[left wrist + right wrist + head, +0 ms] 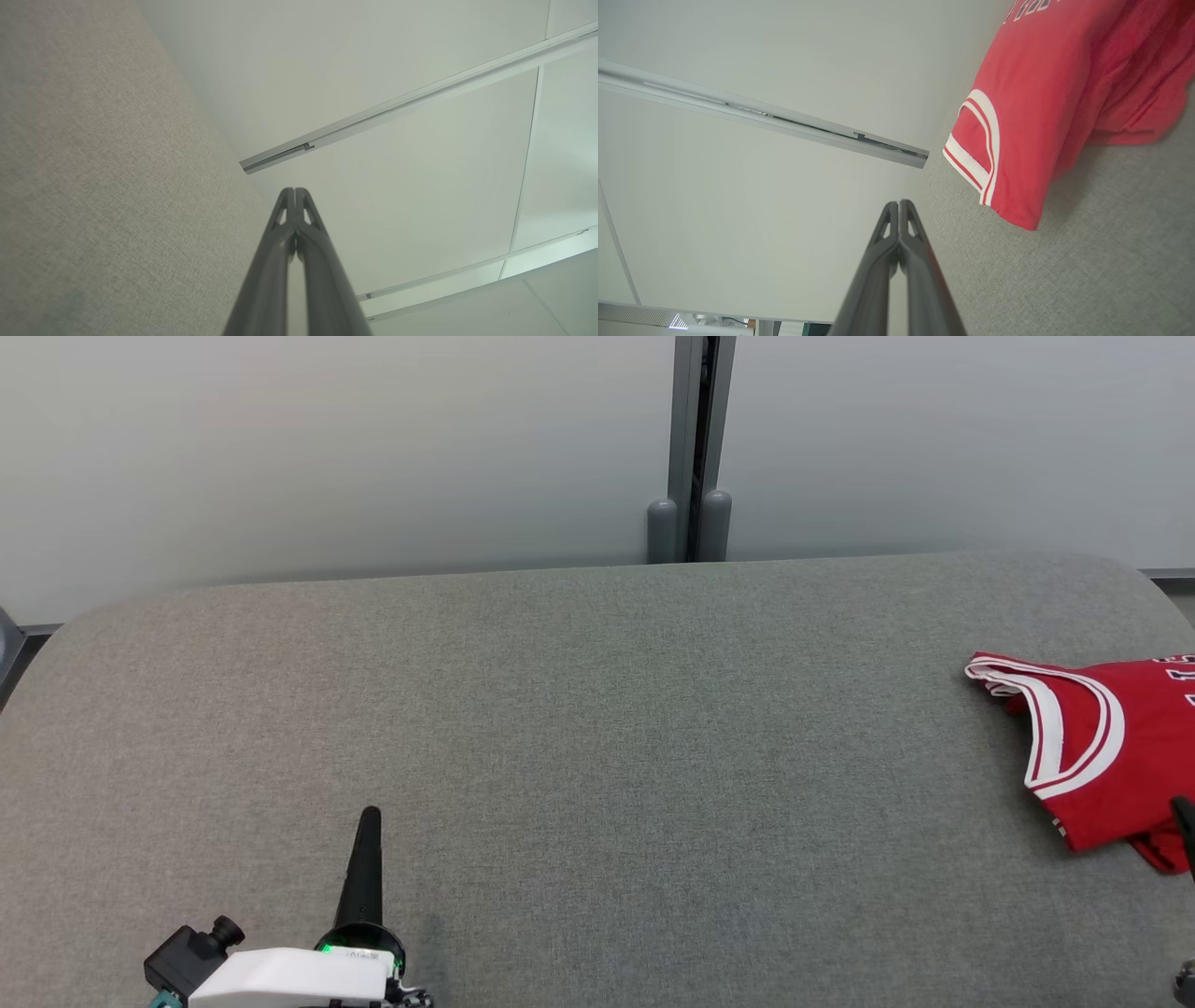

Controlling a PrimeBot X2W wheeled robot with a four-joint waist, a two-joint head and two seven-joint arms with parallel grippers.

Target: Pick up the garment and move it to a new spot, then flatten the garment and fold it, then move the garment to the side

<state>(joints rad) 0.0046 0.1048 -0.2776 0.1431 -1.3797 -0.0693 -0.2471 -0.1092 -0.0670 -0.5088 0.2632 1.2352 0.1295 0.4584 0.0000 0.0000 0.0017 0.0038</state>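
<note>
**A:** Where do we find the shirt [1111,747]?

**B:** We see it at the far right of the table [597,709], lying on the grey cloth top and cut off by the head view's right edge. It is red, with white and red striped trim around an armhole. There is white lettering too (too cropped for us to read). It lies in layers, and a rumpled bit pokes out underneath on the near side.

**A:** Does either gripper have hold of it?

**B:** No. We see the right gripper [899,203] with its two dark fingers pressed together and nothing between them. In its wrist view the shirt's trimmed corner sits up and to the right of the tips, near but not touching.

**A:** And the left gripper [370,817]?

**B:** We see it at the lower left of the head view, well apart from the shirt. Its fingers are also closed tip to tip and empty, and they point toward the far edge of the table.

**A:** What lies beyond that?

**B:** Pale wall panels [327,448] stand behind the table, with a grey post [691,448] between them.
</note>
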